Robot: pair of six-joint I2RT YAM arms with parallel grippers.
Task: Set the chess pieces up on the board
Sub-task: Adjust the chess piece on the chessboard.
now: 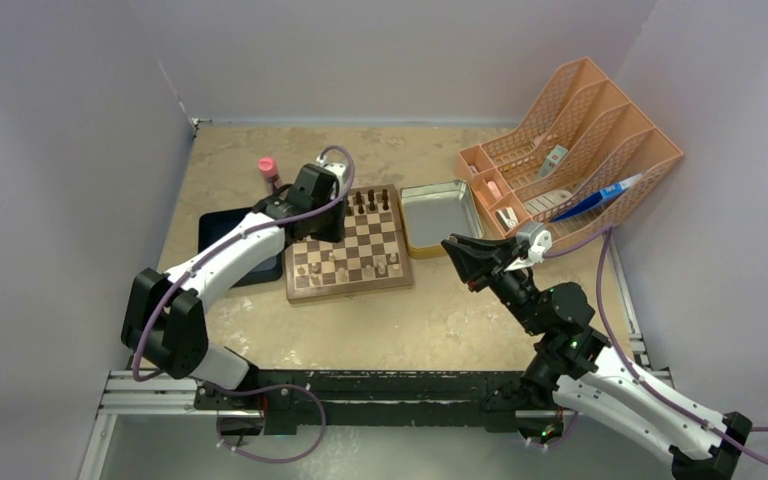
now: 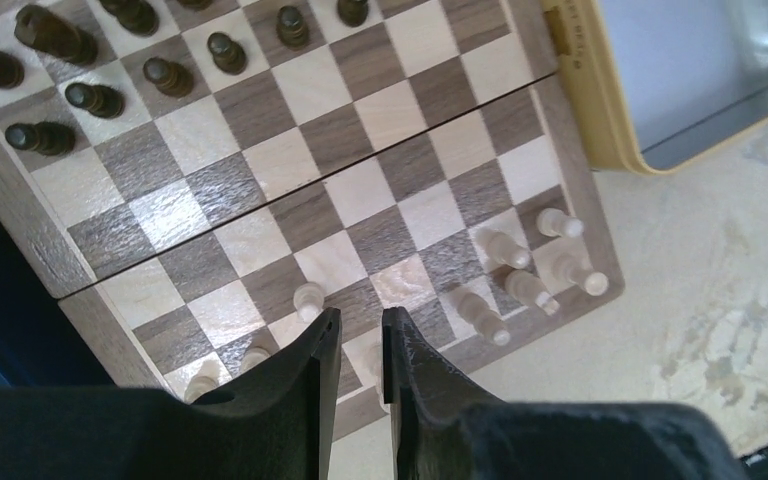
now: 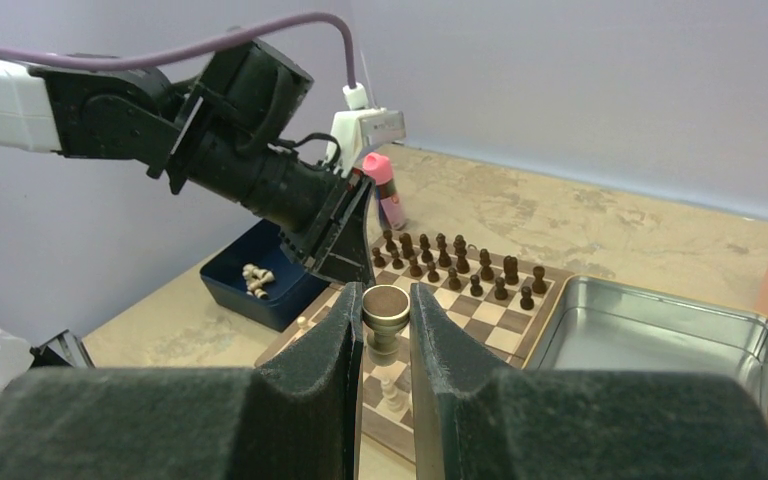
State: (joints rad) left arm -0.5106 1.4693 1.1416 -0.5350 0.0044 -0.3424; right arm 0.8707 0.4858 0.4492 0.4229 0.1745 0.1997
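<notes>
The right fingers [image 3: 325, 385] clamp a pale chess piece [image 3: 386, 312] (its round base faces the camera); the left fingers [image 2: 295, 400], narrowly apart, hover over pale pieces [image 2: 508, 250] on the board [image 1: 348, 292] on the counter [image 1: 440, 325].

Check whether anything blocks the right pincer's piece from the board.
The left pincer hangs over the board's left side. The piece in the right pincer has an open way to the board's right edge; the tin lies beside it, farther back.
</notes>
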